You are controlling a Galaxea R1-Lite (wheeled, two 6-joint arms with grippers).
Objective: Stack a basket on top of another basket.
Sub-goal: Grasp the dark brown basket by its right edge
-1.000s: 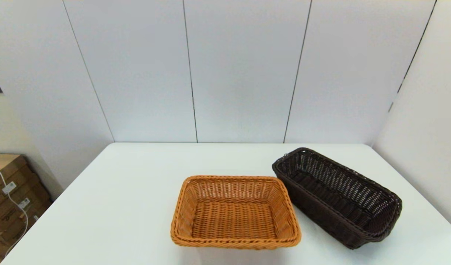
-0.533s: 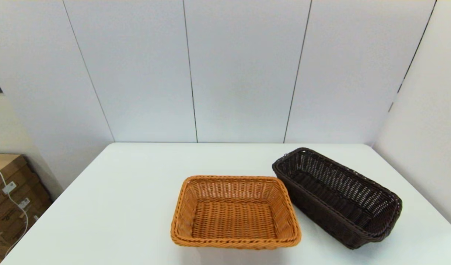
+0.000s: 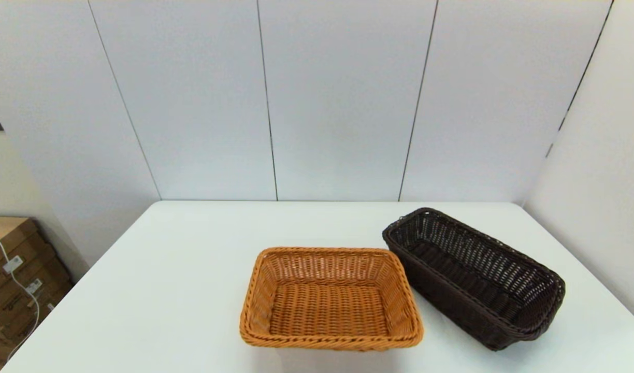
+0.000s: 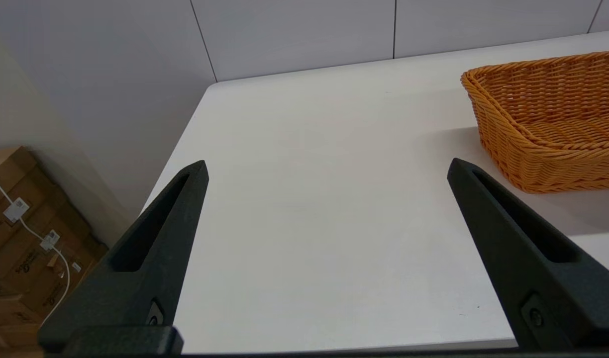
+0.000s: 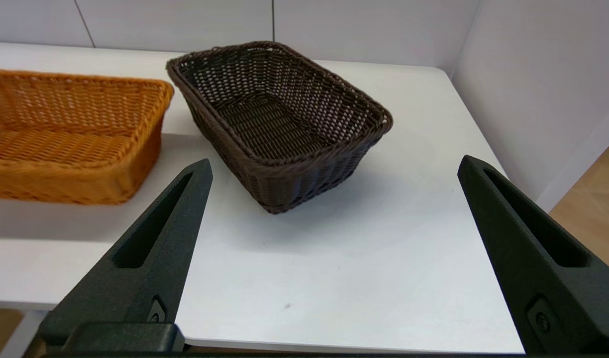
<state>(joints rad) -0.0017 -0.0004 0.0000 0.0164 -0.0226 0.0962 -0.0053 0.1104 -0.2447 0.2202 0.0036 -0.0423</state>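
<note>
On white table [image 3: 167, 290]: dark brown wicker basket [image 3: 475, 277] just right of orange-tan wicker basket [image 3: 330, 298], unstacked. Right gripper [image 5: 334, 169] and left gripper [image 4: 327, 166] wide open, empty, at near edge. Next: right reaches brown rim.

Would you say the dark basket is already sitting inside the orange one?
No, the dark basket stands on the table beside the orange basket, to its right.

No text can be read; print on the cardboard boxes [image 4: 16, 248] is too small.
</note>
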